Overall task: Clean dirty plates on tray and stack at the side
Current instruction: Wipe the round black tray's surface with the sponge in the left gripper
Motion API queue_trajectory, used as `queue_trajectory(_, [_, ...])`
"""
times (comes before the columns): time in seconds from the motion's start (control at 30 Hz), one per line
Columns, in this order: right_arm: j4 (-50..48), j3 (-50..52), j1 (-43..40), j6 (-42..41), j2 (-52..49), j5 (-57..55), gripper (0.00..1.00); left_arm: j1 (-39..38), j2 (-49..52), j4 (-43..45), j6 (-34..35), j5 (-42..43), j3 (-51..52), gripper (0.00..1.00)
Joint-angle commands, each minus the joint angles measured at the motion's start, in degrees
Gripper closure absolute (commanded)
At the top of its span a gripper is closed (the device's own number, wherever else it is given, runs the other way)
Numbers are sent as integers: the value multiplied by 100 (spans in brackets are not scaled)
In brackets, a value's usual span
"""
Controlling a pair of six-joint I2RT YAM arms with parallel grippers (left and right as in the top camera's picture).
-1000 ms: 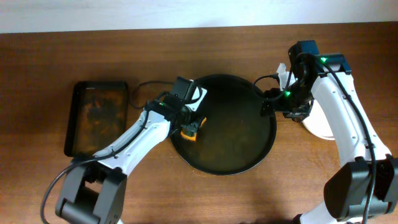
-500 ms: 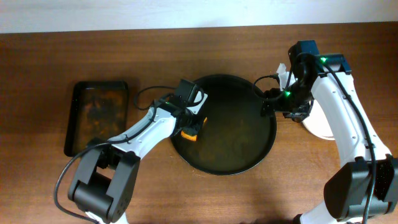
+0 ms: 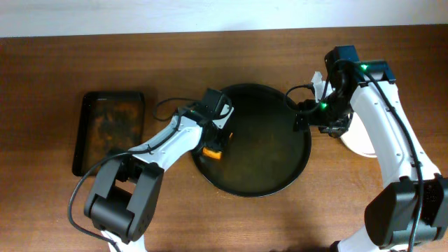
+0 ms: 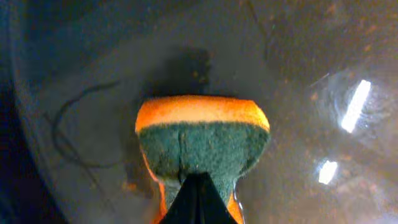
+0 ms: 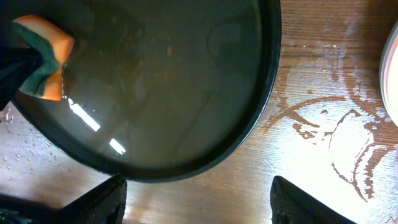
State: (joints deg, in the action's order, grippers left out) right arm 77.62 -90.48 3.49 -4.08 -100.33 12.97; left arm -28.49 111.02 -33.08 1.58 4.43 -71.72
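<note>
The round black tray (image 3: pixel 280 178) lies mid-table with no plate on it; its wet floor shows faint orange streaks (image 5: pixel 168 68). My left gripper (image 3: pixel 213 147) is shut on an orange sponge with a green scrub face (image 4: pixel 202 134), pressed on the tray's floor near its left rim. The sponge also shows in the right wrist view (image 5: pixel 42 57). My right gripper (image 5: pixel 196 202) is open and empty, well above the table just off the tray's right rim (image 3: pixel 311 120). White plate (image 3: pixel 360 145) lies right of the tray, mostly hidden under the right arm; only its edge (image 5: pixel 392 74) shows there, with no smears visible.
A smaller rectangular black tray (image 3: pixel 84 133) with orange-brown residue lies at the far left. The wooden table beside the round tray is wet with water streaks (image 5: pixel 336 130). A cable runs from the left arm over the table behind the tray.
The left arm's elbow has swung right and away. The sponge has stayed at about the same spot by the tray's left rim. The right arm has not moved.
</note>
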Motion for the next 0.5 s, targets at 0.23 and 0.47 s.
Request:
queue_trajectory(0.23, [0, -44, 26, 24, 155, -33, 25, 15, -748, -1292, 402, 2, -164, 96])
queue_trajectory(0.47, [0, -44, 26, 24, 155, -33, 25, 15, -673, -645, 402, 225, 450, 96])
